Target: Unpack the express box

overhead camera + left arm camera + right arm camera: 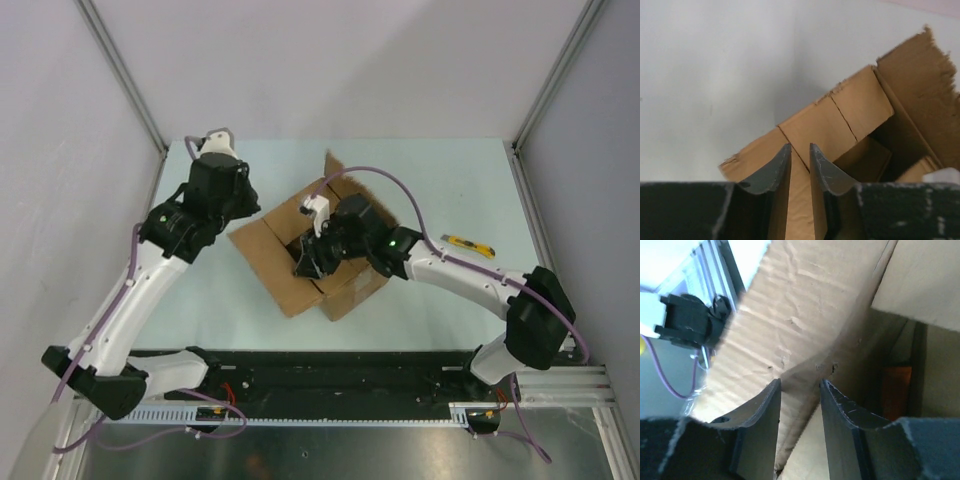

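Pale table [450, 190]; express box [272, 258] mid-table; yellow knife [468, 245] right

Brown corrugated express box [272, 258] sits diagonal on table [450, 190], top flaps splayed open (far flap ragged-edged, upright).

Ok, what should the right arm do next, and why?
Probably ease the right tool deeper into the express box toward the orange item: the tool is open and empty just inside the opened box, and the item lies farther in, untouched.
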